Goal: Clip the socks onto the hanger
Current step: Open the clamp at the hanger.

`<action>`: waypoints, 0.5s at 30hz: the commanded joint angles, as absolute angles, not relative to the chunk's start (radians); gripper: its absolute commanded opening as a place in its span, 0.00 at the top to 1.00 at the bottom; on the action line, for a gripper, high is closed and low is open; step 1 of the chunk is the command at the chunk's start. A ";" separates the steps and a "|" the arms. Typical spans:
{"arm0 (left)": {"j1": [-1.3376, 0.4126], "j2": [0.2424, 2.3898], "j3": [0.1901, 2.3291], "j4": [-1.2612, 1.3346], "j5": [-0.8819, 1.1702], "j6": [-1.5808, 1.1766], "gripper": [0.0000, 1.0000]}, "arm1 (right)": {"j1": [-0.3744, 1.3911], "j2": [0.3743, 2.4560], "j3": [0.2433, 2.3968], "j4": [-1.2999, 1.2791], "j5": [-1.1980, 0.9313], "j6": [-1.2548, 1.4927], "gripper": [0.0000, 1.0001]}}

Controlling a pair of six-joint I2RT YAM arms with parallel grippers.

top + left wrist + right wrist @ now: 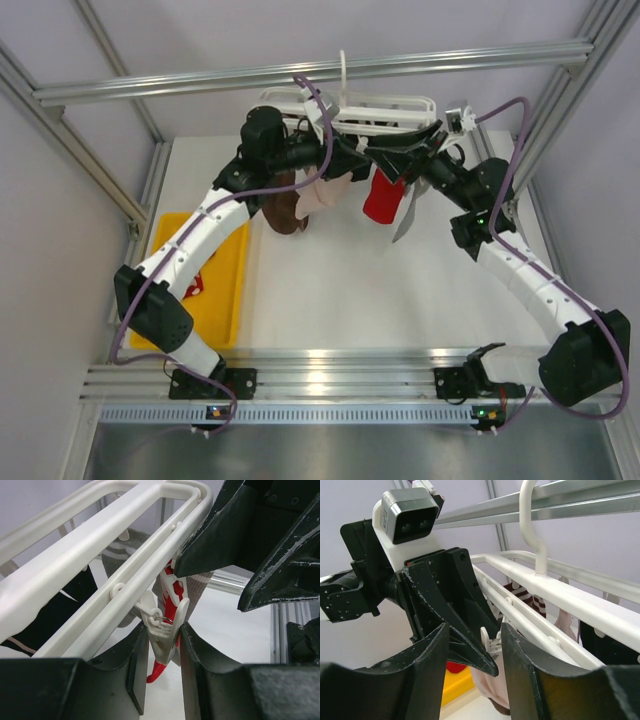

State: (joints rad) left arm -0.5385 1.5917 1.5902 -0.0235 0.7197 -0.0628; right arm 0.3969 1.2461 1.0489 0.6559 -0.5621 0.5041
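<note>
Under the hanger (90,545), left claw (163,626) clamps an empty peg (160,642) in front of the down-hanging red sock (172,607); right claw (475,632), spread apart, faces it.

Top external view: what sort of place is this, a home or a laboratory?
Probably a laboratory robot cell: a silver aluminium-profile frame surrounds a plain white table, with two white-and-black robot arms bolted at its near edge.

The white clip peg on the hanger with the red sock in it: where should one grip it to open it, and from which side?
I would pinch the clip peg across its two broad faces, at the end away from the sock; it is flat and narrow. Come from the side, outside the rail, as the left pincer does: the rails close the top.
</note>
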 commanded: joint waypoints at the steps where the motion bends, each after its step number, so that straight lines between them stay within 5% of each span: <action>1: -0.546 1.606 1.628 -0.070 0.808 -0.084 1.00 | 0.399 1.261 1.086 0.713 -0.557 0.433 0.55; 15: -0.548 1.637 1.658 -0.100 0.842 -0.086 1.00 | 0.411 1.276 1.071 0.709 -0.589 0.348 0.58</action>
